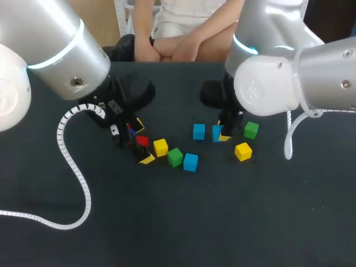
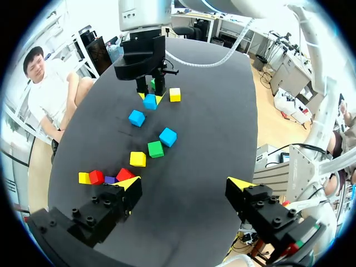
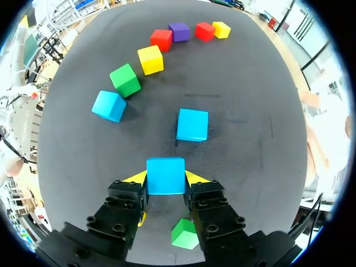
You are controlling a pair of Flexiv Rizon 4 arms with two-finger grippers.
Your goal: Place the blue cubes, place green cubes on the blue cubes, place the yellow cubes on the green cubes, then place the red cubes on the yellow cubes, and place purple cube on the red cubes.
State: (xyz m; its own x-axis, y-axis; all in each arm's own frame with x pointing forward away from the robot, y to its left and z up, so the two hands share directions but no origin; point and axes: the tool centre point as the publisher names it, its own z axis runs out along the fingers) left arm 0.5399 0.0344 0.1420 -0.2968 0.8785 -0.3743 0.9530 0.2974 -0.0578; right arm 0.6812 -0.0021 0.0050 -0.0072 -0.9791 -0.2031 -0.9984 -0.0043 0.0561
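Right gripper (image 3: 165,181): closed on the held blue cube (image 3: 165,173), with one yellow-tipped finger against each of two opposite faces. The cube is low over the dark table (image 1: 167,222); I cannot tell whether it rests on it. The second blue cube (image 3: 192,124) lies straight ahead of the fingers, close but apart. The right green cube (image 3: 185,233) sits beneath the gripper body.

Clock readings are taken from the head view, with 12 toward the table's far edge. The second blue cube is at 9 o'clock of the held one, just beside it. The right green cube is at 3 o'clock and the right yellow cube (image 1: 243,151) at 4 o'clock, each standing alone. Near 6 o'clock of the second blue cube lies the third blue cube (image 1: 191,162). From it a row runs toward 10 o'clock: the row green cube (image 1: 175,157), then the row yellow cube (image 1: 161,147), set near one another.

Left gripper (image 2: 186,186): fingers spread wide, holding nothing, above the table at the 10 o'clock end of that row. The near red cube (image 2: 124,174) is just ahead of one fingertip (image 2: 131,183). Beyond it, in one line, come the purple cube (image 2: 109,179), the far red cube (image 2: 97,177) and the end yellow cube (image 2: 84,178), packed closely. No cube is stacked on another.
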